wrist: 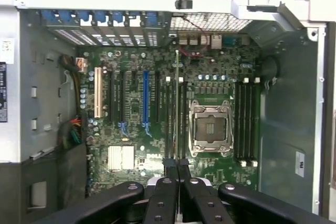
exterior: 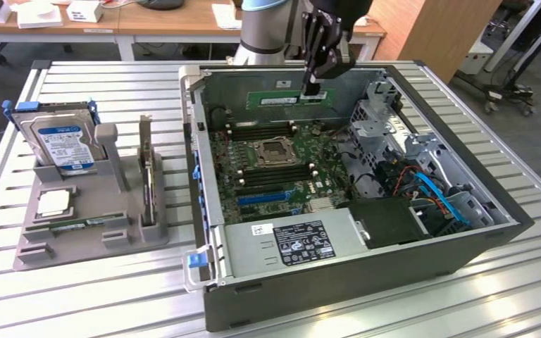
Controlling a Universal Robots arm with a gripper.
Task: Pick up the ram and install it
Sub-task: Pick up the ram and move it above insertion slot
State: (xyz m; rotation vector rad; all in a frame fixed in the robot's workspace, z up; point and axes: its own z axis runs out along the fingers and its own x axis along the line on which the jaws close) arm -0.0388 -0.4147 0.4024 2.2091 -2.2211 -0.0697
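Note:
My gripper (exterior: 314, 90) hangs over the far side of the open computer case (exterior: 496, 232), shut on the ram (exterior: 284, 99). The ram is a long, thin green stick held level above the motherboard (exterior: 280, 176), gripped near one end. In the wrist view the gripper (wrist: 177, 165) looks straight down and the ram (wrist: 177, 103) appears edge-on as a thin line. It lies along the dark memory slots (wrist: 169, 119) beside the square CPU socket (wrist: 211, 125), clear of the board.
A grey holder (exterior: 82, 239) on the slatted table, at the exterior view's left, carries a hard drive (exterior: 62, 144), an upright dark card (exterior: 146, 158) and another green stick (exterior: 78, 226). The power supply (exterior: 294, 243) and blue cables (exterior: 439, 193) fill the case's near side.

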